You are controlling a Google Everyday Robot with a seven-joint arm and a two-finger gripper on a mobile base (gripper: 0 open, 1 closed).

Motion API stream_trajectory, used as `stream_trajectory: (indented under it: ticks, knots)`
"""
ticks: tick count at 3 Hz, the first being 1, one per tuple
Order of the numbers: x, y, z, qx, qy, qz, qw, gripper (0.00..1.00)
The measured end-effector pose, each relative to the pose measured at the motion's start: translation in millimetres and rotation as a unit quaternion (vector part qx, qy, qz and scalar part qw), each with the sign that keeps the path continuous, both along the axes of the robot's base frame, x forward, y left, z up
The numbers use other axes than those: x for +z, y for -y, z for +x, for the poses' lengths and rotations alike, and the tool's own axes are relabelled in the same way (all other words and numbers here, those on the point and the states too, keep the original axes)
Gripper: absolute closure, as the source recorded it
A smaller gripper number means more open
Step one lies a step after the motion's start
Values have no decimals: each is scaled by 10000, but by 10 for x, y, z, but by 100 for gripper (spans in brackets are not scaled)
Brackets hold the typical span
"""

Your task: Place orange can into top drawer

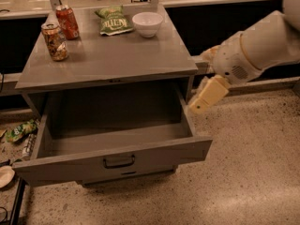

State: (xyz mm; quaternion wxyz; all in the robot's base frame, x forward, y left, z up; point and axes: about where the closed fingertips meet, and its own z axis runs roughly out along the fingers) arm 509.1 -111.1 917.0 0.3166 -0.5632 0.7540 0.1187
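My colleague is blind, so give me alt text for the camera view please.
The top drawer of a grey cabinet stands open, the robot's tool just off its right side. The orange can stands on the cabinet top at the left, by a red can, a chip bag and a bowl.

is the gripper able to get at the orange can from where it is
Probably yes: the gripper hangs right of the open top drawer, and the bare cabinet top leaves a path to the orange can.

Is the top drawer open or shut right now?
Open: the wide grey metal top drawer is pulled out, its inside showing. The gripper hangs just outside its right wall.
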Motion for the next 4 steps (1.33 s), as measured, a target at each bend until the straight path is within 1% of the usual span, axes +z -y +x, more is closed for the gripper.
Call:
stream_trajectory:
  ticks: [1, 2, 3, 4]
  knots:
    - [-88, -79, 70, 28, -62, 100, 9999, 0]
    - [-371, -454, 204, 36, -241, 686, 9973, 0]
    - [-542, -1092, 477, 273, -304, 1541, 9872, 0]
    - [-598, -1645, 704, 598, -302, 2231, 9725, 0]
